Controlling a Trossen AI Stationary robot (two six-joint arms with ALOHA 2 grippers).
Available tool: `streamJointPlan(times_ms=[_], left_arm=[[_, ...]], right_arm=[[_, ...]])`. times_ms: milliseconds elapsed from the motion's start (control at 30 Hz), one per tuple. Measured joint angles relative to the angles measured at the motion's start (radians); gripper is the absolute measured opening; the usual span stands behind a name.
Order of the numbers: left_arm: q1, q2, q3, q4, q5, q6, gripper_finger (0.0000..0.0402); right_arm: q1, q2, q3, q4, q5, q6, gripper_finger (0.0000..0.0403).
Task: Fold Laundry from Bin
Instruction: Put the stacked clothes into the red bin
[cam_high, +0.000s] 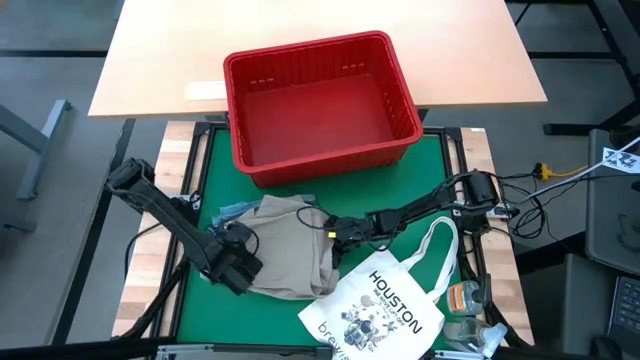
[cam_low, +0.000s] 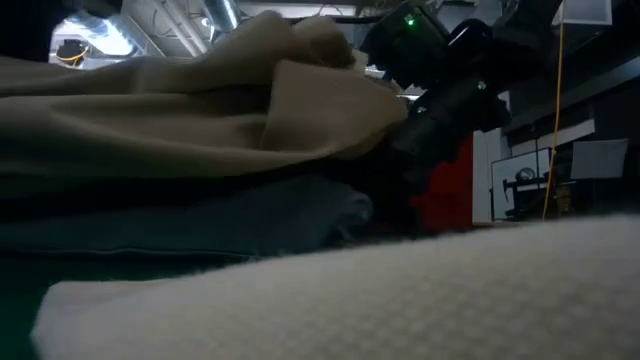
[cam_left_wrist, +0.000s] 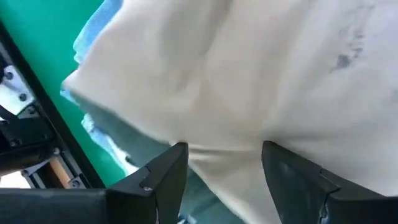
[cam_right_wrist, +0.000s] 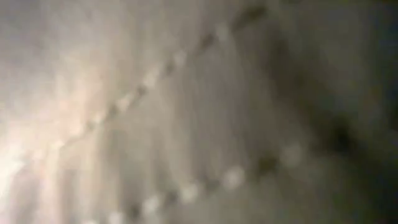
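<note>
Khaki garment (cam_high: 290, 245) lies crumpled on green worktop (cam_high: 420, 170), outside red bin (cam_high: 320, 105); soft, light, floppy; right end effector (cam_high: 335, 232) pinching its edge, left end effector (cam_left_wrist: 221, 171) spread; best hold: hem corners

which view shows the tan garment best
The high view: it shows the whole tan garment on the green mat between the bin and the tote. The low view shows only its folds side-on, the left wrist view a close patch past the claw, and the right wrist view just blurred fabric.
</note>
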Motion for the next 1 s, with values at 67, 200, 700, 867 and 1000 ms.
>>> streamJointPlan(times_ms=[67,200,700,867,1000], left_arm=[[-0.014,-0.027,0.003,0.003,0.0,0.0,0.0199],[-0.037,-0.051,0.003,0.008,0.003,0.003,0.0199],[-0.038,-0.053,0.003,0.013,0.005,0.003,0.0199],[-0.038,-0.053,0.003,0.014,0.005,0.002,0.0199],[-0.038,-0.054,0.003,0.015,0.006,0.0,0.0199]], right_arm=[[0.0,-0.021,-0.001,-0.048,-0.018,-0.024,0.001],[-0.001,-0.09,-0.003,-0.199,-0.03,-0.063,0.0017],[-0.053,-0.304,-0.005,-0.639,0.041,-0.141,0.0019],[-0.071,-0.317,-0.006,-0.645,0.048,-0.142,0.0012],[-0.072,-0.318,-0.006,-0.646,0.038,-0.141,0.0011]])
